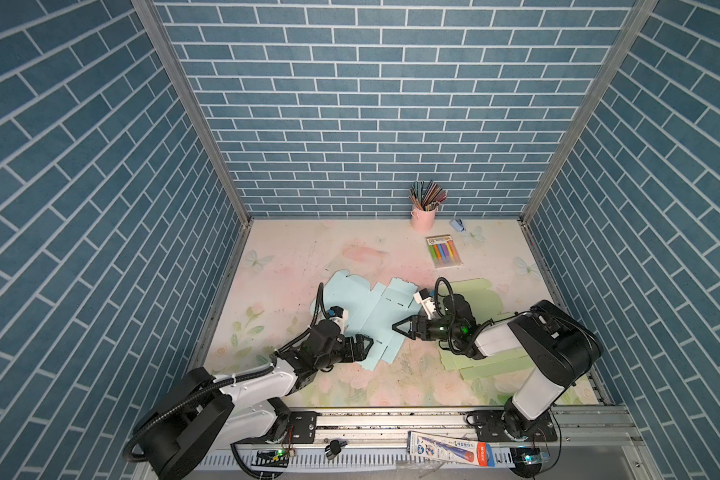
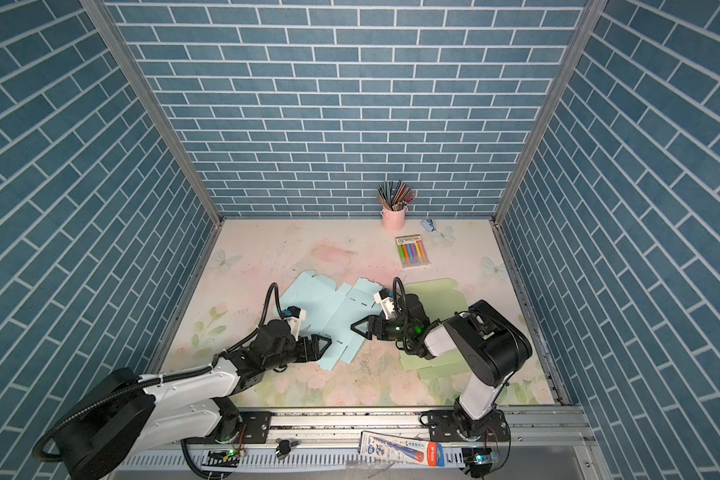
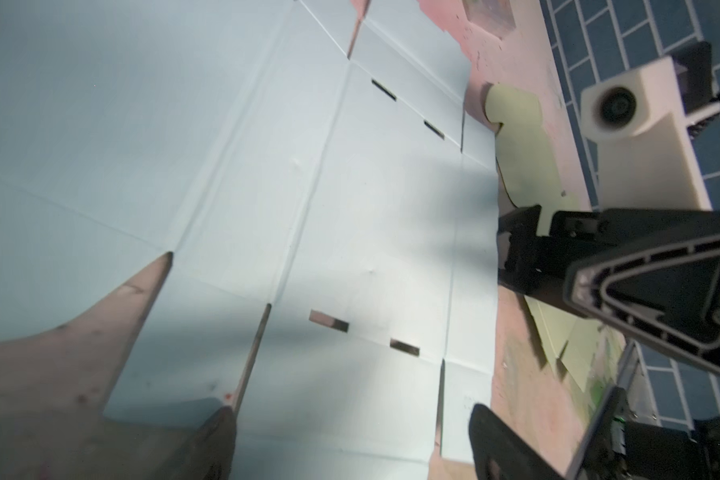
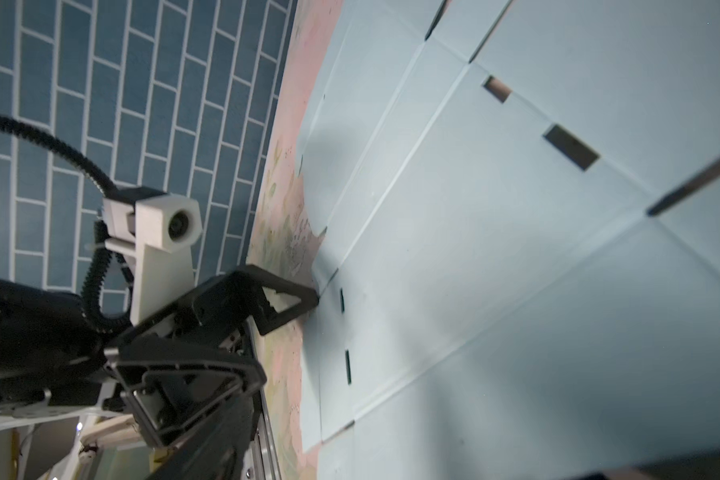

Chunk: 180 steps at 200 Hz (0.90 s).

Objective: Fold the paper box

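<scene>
Top views, both: blue box blank (image 1: pixel 366 307) flat; judged light, floppy card; pinch an edge flap. Left gripper (image 1: pixel 368 349), right gripper (image 1: pixel 396 328) wide, empty.

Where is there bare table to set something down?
Bare: the far-left table between back wall and blue box blank; the near strip along the front rail, between blank and green sheet. Crowded: the middle, with left gripper and right gripper at the blank; the far right, with pencil cup and marker pack.

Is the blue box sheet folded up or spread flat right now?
Spread flat. The blue sheet lies open on the table; its creases, slots and flaps all show, with no panel standing up in any view.
</scene>
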Tool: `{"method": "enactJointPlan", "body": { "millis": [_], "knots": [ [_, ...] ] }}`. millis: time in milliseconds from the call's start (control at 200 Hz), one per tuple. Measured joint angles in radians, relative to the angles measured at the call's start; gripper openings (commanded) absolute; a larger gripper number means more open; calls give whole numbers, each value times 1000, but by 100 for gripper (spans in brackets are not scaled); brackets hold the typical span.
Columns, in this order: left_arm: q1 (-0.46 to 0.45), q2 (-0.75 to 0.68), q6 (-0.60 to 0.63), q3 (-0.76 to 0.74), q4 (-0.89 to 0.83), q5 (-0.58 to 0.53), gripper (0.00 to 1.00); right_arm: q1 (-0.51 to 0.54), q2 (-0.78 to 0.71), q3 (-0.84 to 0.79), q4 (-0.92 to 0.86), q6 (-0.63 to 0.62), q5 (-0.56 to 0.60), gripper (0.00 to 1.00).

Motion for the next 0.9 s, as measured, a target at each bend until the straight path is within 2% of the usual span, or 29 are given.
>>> {"method": "enactJointPlan", "body": {
  "millis": [135,310,440,660,900],
  "knots": [
    [-58,16,-30,22,-9,9,89,-29,-1,-6,-9,6,19,71],
    [-59,-25,-8,72,-126,11,89,-29,-2,-6,-46,-3,55,51],
    [-52,-34,14,101,-149,8,89,-29,-2,-6,-70,-24,75,36],
    [-43,-39,35,103,-167,-18,89,-29,-13,-5,-126,-39,105,19],
    [52,-105,120,169,-245,-50,89,-29,-87,47,-295,-112,115,7]
  ]
}}
